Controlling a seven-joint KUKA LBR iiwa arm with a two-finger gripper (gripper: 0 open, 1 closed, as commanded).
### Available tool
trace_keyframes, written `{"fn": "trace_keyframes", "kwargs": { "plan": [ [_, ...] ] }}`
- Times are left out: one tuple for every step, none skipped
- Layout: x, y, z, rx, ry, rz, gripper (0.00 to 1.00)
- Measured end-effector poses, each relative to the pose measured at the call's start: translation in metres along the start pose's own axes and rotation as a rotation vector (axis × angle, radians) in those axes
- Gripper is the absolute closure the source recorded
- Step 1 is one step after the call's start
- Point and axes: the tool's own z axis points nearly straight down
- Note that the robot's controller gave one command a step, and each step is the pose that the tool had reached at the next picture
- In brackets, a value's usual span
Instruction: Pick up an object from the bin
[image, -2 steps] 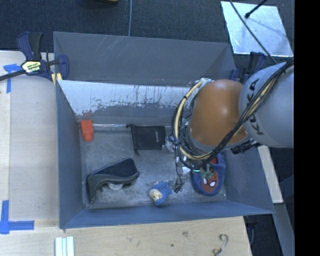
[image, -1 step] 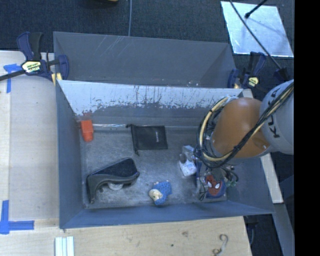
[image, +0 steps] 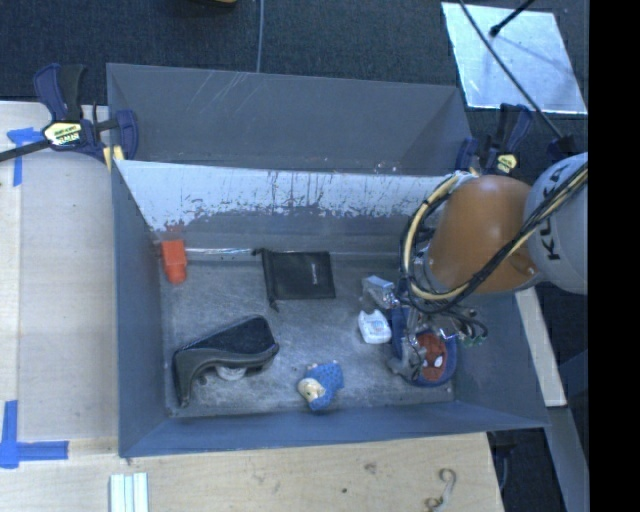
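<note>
orange wrist cover hides the right wall of the bin; red thing under the claw mostly covered, can't identify it

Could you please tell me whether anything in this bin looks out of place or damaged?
The dark tape dispenser at the front left of the grey metal bin seems to lie tipped on its side. The bin's back wall carries dark streaks and scrapes, like wear. Nothing looks spilled.
</note>
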Motion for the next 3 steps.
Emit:
{"fn": "trace_keyframes", "kwargs": {
  "plan": [
    [-0.001, -0.001, -0.003, 0.001, -0.002, 0.002, 1.00],
    [0.002, 0.005, -0.100, 0.004, -0.005, -0.028, 1.00],
    [-0.004, -0.004, -0.191, 0.005, -0.007, -0.033, 1.00]
  ]
}}
